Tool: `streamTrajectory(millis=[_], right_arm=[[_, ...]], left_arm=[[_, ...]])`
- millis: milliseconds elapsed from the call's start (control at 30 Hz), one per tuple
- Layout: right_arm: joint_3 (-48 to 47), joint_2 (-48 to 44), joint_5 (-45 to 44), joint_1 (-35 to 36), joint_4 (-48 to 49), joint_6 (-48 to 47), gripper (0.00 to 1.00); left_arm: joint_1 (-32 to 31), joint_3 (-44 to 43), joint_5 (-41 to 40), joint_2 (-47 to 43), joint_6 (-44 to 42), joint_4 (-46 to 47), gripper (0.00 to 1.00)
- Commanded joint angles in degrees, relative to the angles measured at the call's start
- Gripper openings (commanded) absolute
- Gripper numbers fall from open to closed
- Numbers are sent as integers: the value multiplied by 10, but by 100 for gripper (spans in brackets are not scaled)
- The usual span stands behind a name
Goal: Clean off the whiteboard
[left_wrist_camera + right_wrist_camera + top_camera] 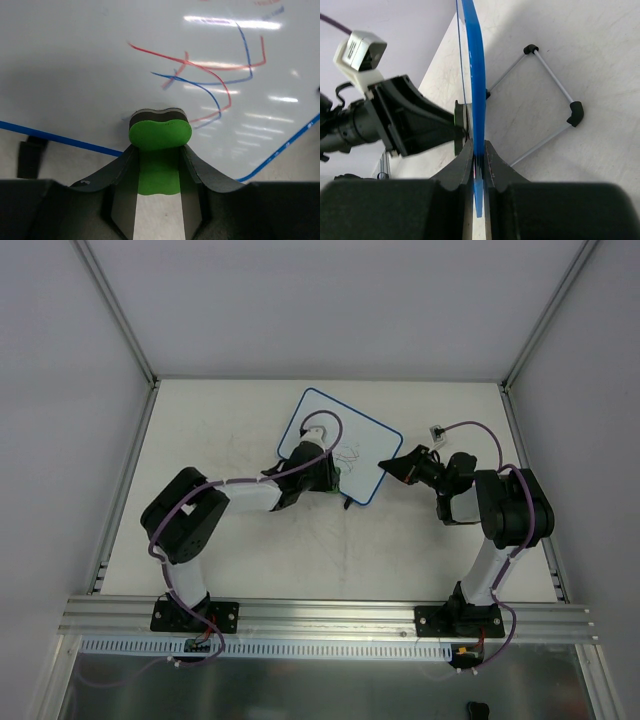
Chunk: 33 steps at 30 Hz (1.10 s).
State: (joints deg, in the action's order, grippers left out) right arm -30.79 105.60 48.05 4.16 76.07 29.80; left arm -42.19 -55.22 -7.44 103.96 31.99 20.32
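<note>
One whiteboard (pixel 366 440), one green eraser (pixel 160 135)

From above, your left arm (pixel 290 480) covers part of the near-left edge of the whiteboard (pixel 370 440), and the scribbles (pixel 347 455) are too small to read. The left wrist view cuts the board off at top and right, and the jaws flank the green eraser (pixel 160 134). The right wrist sees the board edge-on only.

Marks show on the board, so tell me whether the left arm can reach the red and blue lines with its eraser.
Probably yes. The left gripper holds the green eraser at the whiteboard just short of the scribbles, with only bare board between. The right gripper clamps the board's edge.
</note>
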Motion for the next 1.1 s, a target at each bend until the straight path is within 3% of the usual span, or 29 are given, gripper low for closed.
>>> streamTrajectory(millis=[0, 300, 500, 900, 1067], right_arm=[[3, -10, 0, 0, 117, -18, 0], [5, -12, 1, -1, 117, -18, 0], [2, -9, 3, -1, 117, -17, 0], [2, -9, 3, 0, 117, -15, 0], [2, -10, 3, 0, 117, -15, 0]], left_arm=[[76, -20, -13, 11, -19, -55, 0], [146, -105, 7, 23, -48, -92, 0], [145, -125, 45, 39, -46, -90, 0], [3, -61, -20, 31, -83, -39, 0], [-48, -45, -6, 51, -147, 6, 0]])
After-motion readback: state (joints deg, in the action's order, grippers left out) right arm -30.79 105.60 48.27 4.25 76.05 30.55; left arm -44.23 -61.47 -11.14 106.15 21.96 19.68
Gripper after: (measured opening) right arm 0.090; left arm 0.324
